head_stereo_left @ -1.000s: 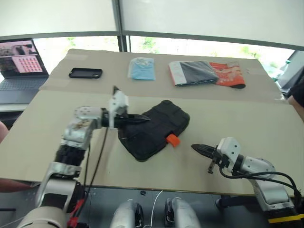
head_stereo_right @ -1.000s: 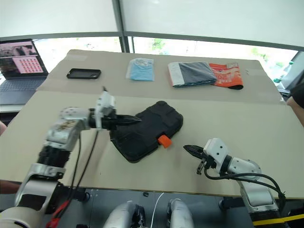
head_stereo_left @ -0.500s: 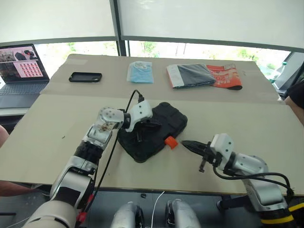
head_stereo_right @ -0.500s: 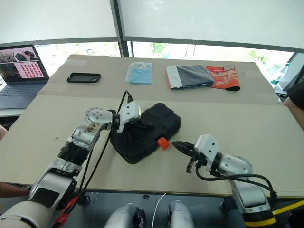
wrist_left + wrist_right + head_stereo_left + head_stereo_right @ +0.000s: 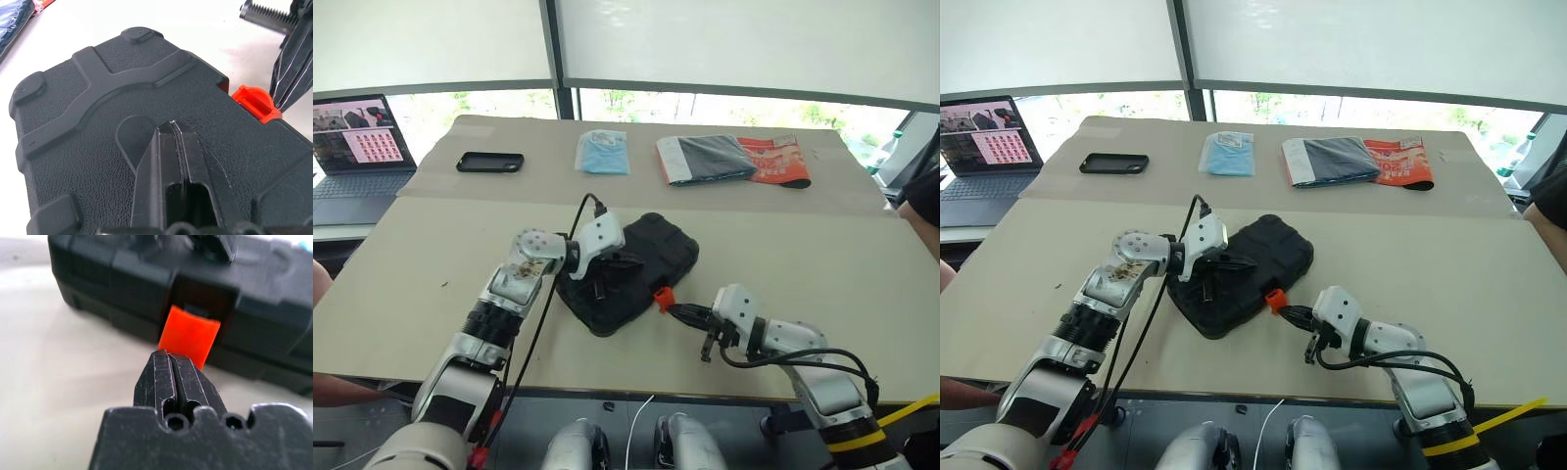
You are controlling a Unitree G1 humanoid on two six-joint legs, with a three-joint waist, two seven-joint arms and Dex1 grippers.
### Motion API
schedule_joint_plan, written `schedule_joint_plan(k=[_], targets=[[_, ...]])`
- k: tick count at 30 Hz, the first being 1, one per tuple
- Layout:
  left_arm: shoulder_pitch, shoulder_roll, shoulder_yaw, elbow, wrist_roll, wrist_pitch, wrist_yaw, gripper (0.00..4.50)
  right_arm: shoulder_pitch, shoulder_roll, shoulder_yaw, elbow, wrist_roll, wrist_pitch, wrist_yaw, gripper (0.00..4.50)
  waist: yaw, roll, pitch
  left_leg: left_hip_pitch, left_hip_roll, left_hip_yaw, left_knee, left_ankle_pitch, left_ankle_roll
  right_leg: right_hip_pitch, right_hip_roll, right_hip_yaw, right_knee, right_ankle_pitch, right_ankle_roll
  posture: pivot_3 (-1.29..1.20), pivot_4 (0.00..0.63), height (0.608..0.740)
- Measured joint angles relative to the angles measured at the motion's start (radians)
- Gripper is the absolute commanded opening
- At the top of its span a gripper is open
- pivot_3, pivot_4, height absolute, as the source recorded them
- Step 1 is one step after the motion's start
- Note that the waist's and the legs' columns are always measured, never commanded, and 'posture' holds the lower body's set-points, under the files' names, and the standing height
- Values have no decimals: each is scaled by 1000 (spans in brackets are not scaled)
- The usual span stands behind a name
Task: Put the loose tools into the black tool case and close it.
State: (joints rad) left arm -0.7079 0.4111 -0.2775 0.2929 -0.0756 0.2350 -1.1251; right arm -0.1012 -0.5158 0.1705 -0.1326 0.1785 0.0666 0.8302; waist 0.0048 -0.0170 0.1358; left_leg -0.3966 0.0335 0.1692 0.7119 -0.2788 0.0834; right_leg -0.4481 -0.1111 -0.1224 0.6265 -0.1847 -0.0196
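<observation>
— Where's the case from your seat?

— I see the black textured plastic clamshell tool case [image 5: 628, 270] lying shut near the middle of the beige table [image 5: 411, 284], set at an angle, its small orange latch [image 5: 189, 335] facing the near edge and sticking out from its recess.

— And your left side?

— My left gripper [image 5: 172, 128] has its two black fingers pressed together, tips resting on the lid's moulded top.

— The right?

— My right gripper [image 5: 170, 357] is closed too, holding nothing, its tips right at the latch; I cannot tell whether they touch.

— Anything else about?

— A flat black phone [image 5: 489, 162], a pale blue packet [image 5: 603, 153], and a laptop [image 5: 357, 137] on the far left.
</observation>
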Motion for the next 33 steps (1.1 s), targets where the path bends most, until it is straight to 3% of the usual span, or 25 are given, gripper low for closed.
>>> schedule_joint_plan(k=[8,23,33], targets=[[-4,0,0,-4,-4,12,1,0,-13,9,22,39,-49,16,-13,82,0,0,0,0,0,0,0,0,0,0,-1,0,0,0,0,0,150,740],[-12,0,2,4,-5,15,-1,0,-68,122,20,134,-57,-36,-37,82,-3,1,0,0,0,0,-1,0,-1,-1,-1,0,0,0,0,0,150,740],[-3,-1,2,6,-5,18,-3,0,-57,88,-13,57,-3,-35,2,82,-13,1,0,-1,1,0,-1,0,-1,-2,-1,0,0,0,0,0,150,740]])
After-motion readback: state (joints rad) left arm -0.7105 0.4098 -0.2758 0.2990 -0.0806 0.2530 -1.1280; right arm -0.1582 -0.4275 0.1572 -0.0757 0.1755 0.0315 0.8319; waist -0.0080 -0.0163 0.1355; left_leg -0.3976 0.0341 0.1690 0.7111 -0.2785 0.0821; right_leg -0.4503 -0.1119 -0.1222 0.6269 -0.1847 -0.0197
